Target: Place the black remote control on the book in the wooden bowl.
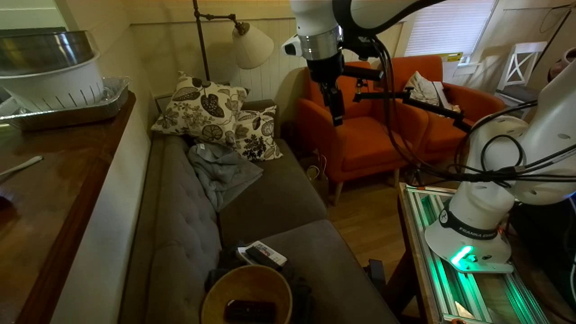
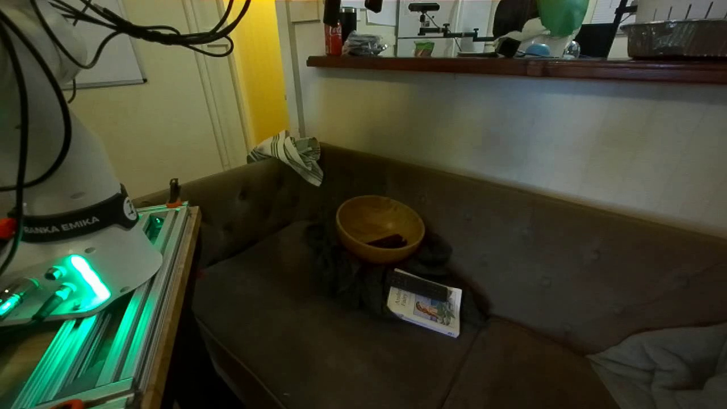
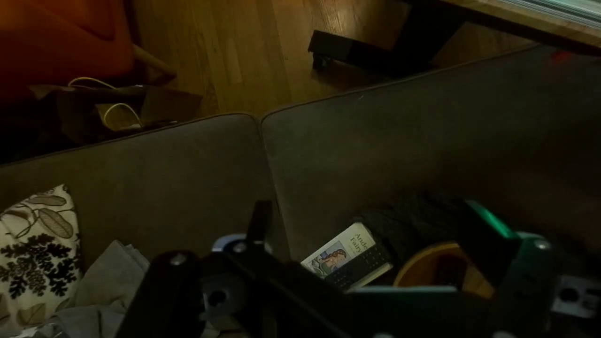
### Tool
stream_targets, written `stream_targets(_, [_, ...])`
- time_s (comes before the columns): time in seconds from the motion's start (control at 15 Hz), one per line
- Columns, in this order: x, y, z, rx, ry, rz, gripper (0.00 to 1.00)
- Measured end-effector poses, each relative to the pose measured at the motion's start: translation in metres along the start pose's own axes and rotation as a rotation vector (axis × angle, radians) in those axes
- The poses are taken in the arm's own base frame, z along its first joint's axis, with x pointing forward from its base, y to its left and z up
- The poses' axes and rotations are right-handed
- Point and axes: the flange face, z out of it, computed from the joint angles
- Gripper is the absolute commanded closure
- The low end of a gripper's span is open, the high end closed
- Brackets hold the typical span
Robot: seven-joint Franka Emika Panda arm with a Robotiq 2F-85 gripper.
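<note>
The black remote control (image 2: 420, 286) lies on the pale-covered book (image 2: 429, 321), along one long side of its cover. Both rest on the sofa beside the wooden bowl (image 2: 372, 218). In the wrist view the remote (image 3: 359, 267), book (image 3: 347, 241) and part of the bowl (image 3: 415, 265) show beyond my jaws. A second dark, flat object (image 2: 389, 241) lies in the bowl; it also shows in an exterior view (image 1: 249, 311). My gripper (image 1: 336, 120) is high above the sofa. Its fingers (image 3: 374, 230) are wide apart with nothing between them.
A dark crumpled cloth (image 2: 352, 284) lies under the bowl and book. The sofa back (image 2: 528, 255) rises behind them. Patterned pillows (image 1: 207, 108) and a grey blanket (image 1: 222, 173) lie farther along. Orange armchairs (image 1: 369, 139) and the robot's table (image 1: 407, 234) stand opposite.
</note>
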Motion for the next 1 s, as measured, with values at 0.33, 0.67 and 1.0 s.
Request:
stream_targets(0.33, [0.0,0.0,0.0,0.0,0.0,0.0,0.0])
stream_targets(0.67, [0.004,0.009,0.004,0.038,-0.003,0.095,0.0])
stream_targets(1.0, [0.06,0.052,0.043,0.196,-0.034,0.298,0.0])
